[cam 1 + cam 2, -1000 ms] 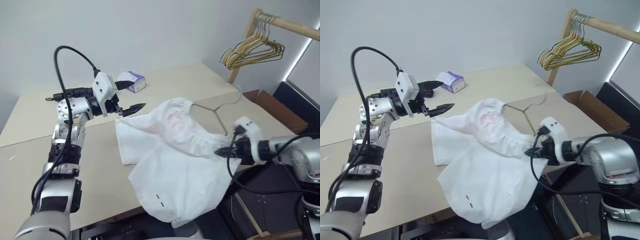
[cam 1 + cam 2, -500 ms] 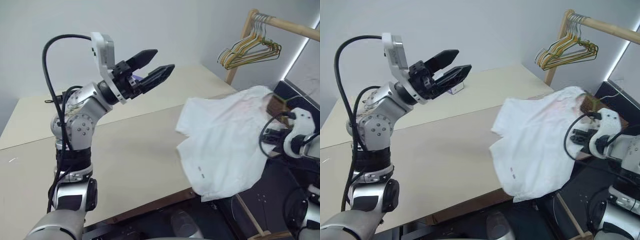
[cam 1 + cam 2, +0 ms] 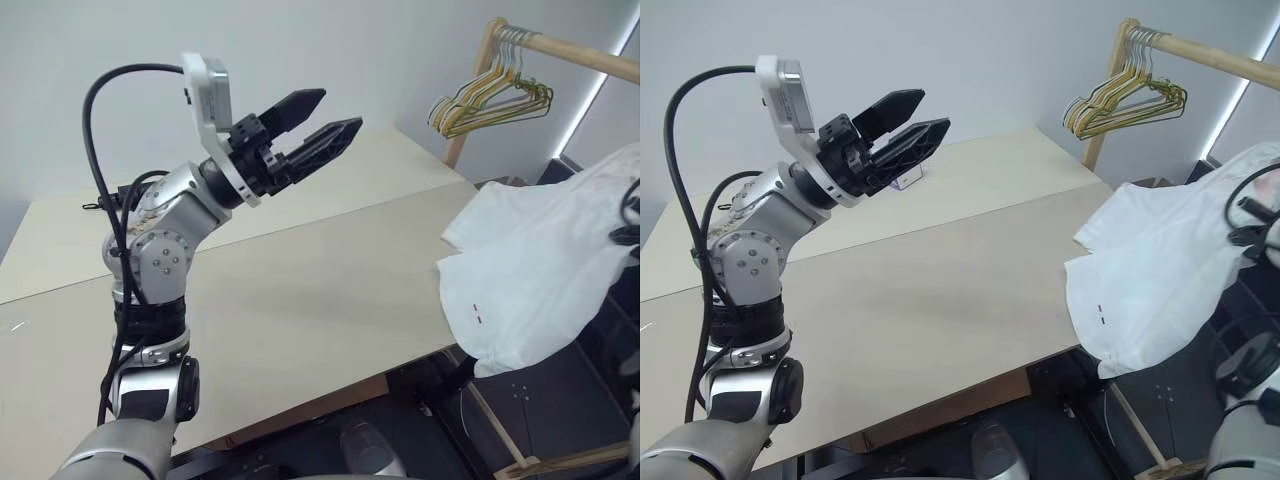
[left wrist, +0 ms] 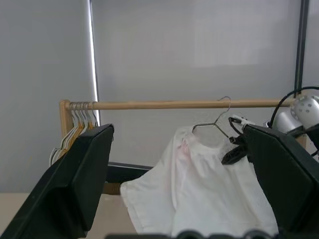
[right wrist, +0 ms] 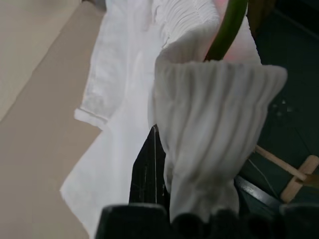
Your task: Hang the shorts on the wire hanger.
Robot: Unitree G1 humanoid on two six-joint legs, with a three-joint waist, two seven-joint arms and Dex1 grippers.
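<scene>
Swinging farther right off the table (image 3: 300, 300), the shorts (image 3: 530, 270) in the right gripper (image 4: 233, 149).

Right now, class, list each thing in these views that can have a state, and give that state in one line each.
shorts: lifted, hanging off the table's end, waistband gathered on the wire hanger.
wire hanger: threaded in the waistband, hook up near the wooden rail, not on it.
left gripper: open, empty, raised over the table.
right gripper: shut on the shorts.
bunch of hangers: hanging on the rail.
</scene>
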